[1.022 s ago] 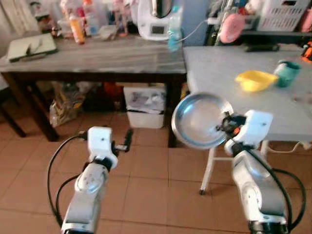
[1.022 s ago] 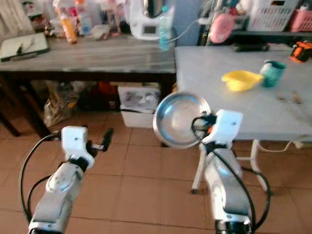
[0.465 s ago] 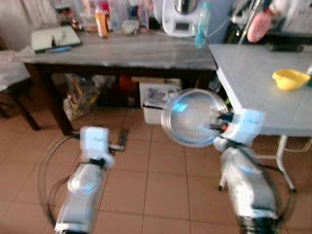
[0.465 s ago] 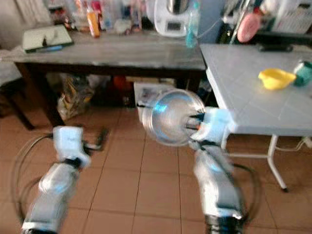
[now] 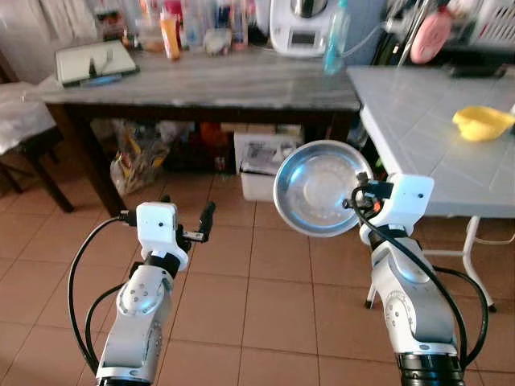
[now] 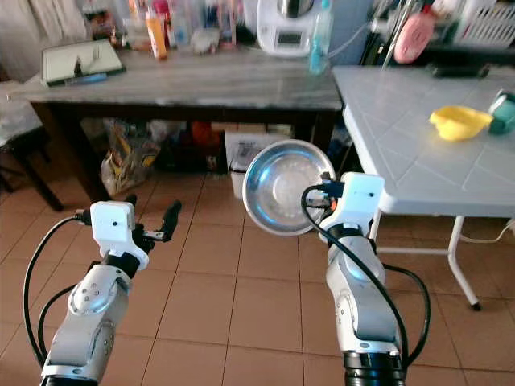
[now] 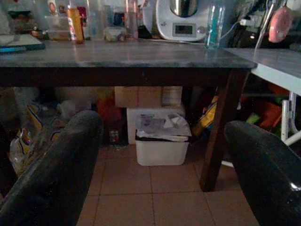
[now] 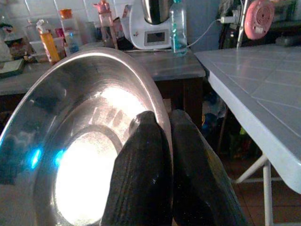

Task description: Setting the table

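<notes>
A round steel bowl [image 5: 315,186] is held up on edge over the tiled floor, its hollow facing me. My right gripper [image 5: 356,195] is shut on its right rim; in the right wrist view the two black fingers [image 8: 143,183] pinch the bowl [image 8: 80,146] wall. The white table [image 5: 418,137] stands just right of the bowl, with a yellow dish [image 5: 483,122] and a teal cup [image 6: 503,111] on it. My left gripper [image 7: 162,141] is open and holds nothing, high over the floor at my left [image 5: 189,211].
A dark table with a grey top [image 5: 217,80] stands ahead, crowded with bottles, a white appliance [image 5: 299,22] and a green board [image 5: 92,63]. Under it sit a white bin [image 5: 259,167] and bags. A dark chair [image 5: 24,141] is at the far left.
The whole picture has shifted and sharpened, so the camera moved; the white table now lies further right. The bowl stays in my right gripper. My left gripper is unchanged.
</notes>
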Tool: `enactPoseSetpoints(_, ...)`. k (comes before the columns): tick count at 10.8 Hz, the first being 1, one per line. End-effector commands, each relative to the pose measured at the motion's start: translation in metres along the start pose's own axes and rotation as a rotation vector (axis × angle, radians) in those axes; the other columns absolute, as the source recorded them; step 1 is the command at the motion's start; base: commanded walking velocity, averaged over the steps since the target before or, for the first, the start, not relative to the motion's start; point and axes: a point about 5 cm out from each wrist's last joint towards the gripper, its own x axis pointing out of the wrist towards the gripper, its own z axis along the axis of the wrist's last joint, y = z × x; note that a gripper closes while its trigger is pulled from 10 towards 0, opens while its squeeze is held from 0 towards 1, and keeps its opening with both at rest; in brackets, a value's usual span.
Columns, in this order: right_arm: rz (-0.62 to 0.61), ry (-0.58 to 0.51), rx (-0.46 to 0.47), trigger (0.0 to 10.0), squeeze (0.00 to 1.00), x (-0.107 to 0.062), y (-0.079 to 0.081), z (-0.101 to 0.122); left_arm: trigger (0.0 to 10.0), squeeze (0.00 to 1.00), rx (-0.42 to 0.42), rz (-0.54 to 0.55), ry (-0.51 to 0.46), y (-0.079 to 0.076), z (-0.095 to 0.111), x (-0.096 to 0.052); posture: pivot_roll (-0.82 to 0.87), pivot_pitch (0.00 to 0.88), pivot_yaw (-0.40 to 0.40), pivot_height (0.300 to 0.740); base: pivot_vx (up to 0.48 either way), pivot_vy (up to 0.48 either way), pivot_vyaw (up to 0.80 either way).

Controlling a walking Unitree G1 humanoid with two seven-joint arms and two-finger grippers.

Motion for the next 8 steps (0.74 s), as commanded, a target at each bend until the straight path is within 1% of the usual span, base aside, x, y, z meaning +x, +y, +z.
enactPoseSetpoints(1, 0.004, -0.009, 0.002, 10.0, 0.0, 0.0003, 0.0021, 0.0003, 10.0, 0.0, 0.006, -0.002, -0.004, 0.0021, 0.0033, 0.0012, 0.11, 0.0, 0.016, 0.74, 0.0, 0.0, 0.0)
enactPoseSetpoints(4, -0.002, -0.013, 0.001, 10.0, 0.0, 0.0002, 0.001, 0.0002, 10.0, 0.0, 0.004, -0.022, 0.003, -0.0008, 0.0022, 0.0027, 0.1, 0.0, 0.023, 0.74, 0.0, 0.0, 0.0)
enactPoseSetpoints(8, -0.004, -0.015, -0.005, 10.0, 0.0, 0.0003, 0.0006, 0.0003, 10.0, 0.0, -0.006, -0.048, 0.0, -0.0051, 0.0025, 0.004, 0.09, 0.0, 0.024, 0.74, 0.299, 0.0, 0.0)
